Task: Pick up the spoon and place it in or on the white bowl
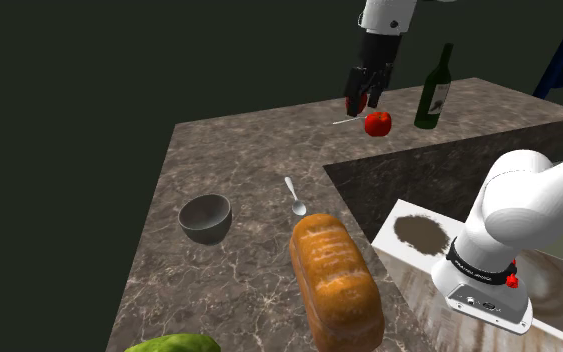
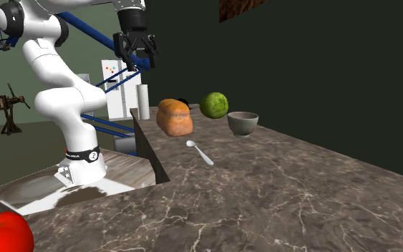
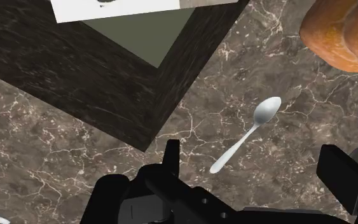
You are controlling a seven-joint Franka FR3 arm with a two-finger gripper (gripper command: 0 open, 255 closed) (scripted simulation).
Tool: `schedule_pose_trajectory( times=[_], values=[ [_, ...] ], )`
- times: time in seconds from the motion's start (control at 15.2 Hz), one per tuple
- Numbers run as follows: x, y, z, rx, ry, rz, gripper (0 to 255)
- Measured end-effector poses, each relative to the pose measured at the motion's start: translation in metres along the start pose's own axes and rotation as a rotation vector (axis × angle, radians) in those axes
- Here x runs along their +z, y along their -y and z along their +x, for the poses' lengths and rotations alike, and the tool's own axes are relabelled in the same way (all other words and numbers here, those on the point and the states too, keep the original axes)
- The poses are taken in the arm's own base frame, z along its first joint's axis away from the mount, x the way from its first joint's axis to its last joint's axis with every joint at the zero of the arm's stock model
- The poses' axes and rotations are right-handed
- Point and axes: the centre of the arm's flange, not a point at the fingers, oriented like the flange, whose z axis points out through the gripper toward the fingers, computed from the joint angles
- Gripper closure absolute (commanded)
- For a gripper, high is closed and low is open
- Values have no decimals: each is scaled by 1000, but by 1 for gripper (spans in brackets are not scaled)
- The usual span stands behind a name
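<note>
I'm high over the counter point(image 1: 229, 150), my fingers point(image 3: 170, 153) spread and empty so they can straddle the spoon point(image 3: 247, 132) lying flat below, just beside the bread loaf point(image 1: 335, 280); the grey bowl point(image 1: 205, 228) waits nearby.

No legible txt or nos.

Dark brown marble-patterned countertop point(image 1: 239, 150), veined all over in pale cream.
Slim silvery-white spoon point(image 1: 295, 198); round, deep bowl point(image 1: 205, 218), dull grey inside and out; long bread loaf point(image 1: 334, 280), golden orange with browner ridges; round green ball point(image 2: 214, 105), bright yellow-green; small round fruit point(image 1: 377, 124), glossy red; tall glass bottle point(image 1: 434, 90), dark green with pale label; two-finger gripper point(image 1: 363, 104), wholly black.
</note>
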Motion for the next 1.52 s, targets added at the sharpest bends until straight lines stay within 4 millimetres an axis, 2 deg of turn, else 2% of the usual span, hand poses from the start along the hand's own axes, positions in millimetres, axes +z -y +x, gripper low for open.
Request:
schedule_pose_trajectory(
  times=[0.13, 0.26, 0.73, 1.52],
  values=[
    [5, 2, 2, 12, 3, 1, 0],
    [21, 7, 14, 52, 13, 5, 0],
    [98, 30, 66, 225, 56, 20, 0],
    [237, 45, 149, 529, 130, 48, 0]
  ],
)
